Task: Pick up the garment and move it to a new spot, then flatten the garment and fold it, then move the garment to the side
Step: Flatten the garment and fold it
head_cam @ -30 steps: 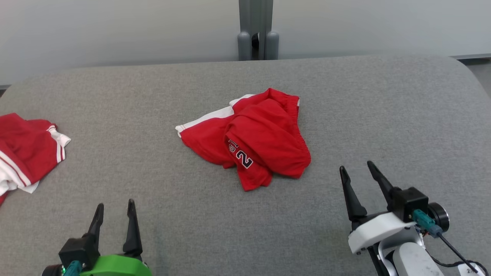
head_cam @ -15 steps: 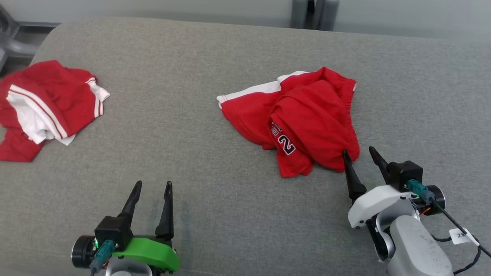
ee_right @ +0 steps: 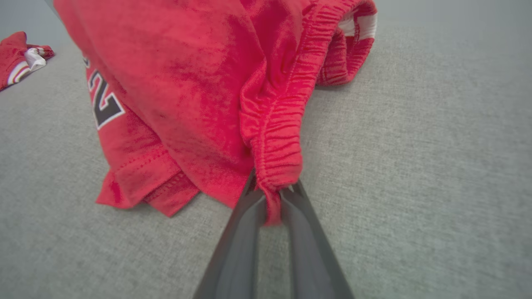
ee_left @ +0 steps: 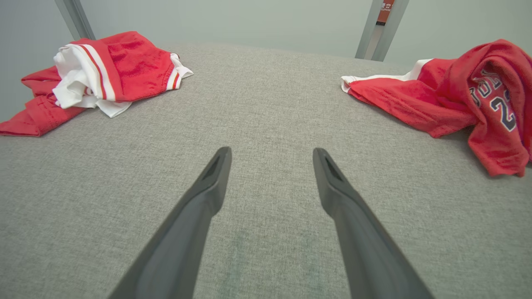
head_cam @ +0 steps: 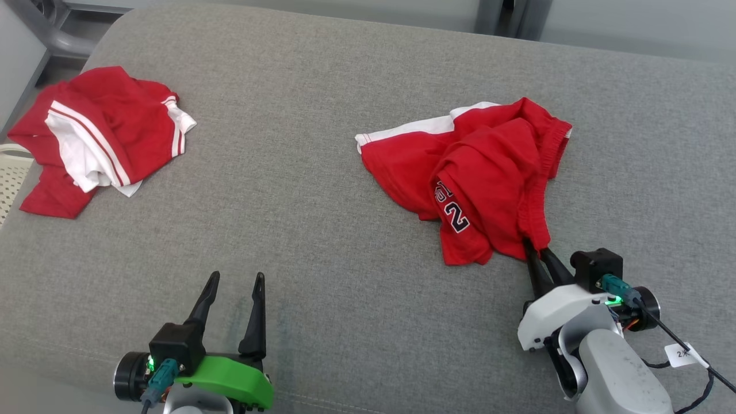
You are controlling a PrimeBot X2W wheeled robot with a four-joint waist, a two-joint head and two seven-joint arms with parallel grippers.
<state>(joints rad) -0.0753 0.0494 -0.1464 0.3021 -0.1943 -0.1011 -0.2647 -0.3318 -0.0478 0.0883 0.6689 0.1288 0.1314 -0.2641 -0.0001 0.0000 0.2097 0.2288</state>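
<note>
Our right gripper (head_cam: 539, 253) is pinched on the elastic waistband (ee_right: 278, 137) at the lower right corner of the red garment (head_cam: 489, 172), which lies crumpled right of centre in the head view. Our left gripper (head_cam: 237, 277) sits at the lower left, fingers spread and empty. We judge the bite thin, so we should lift slowly, watching that it does not slip.

Grey upholstered work surface (head_cam: 322, 241) before a pale wall (ee_left: 249, 20).
The surface is woven, with a rounded far corner; grey metal uprights (ee_left: 380, 29) stand behind it; the lighting is even and diffuse.
</note>
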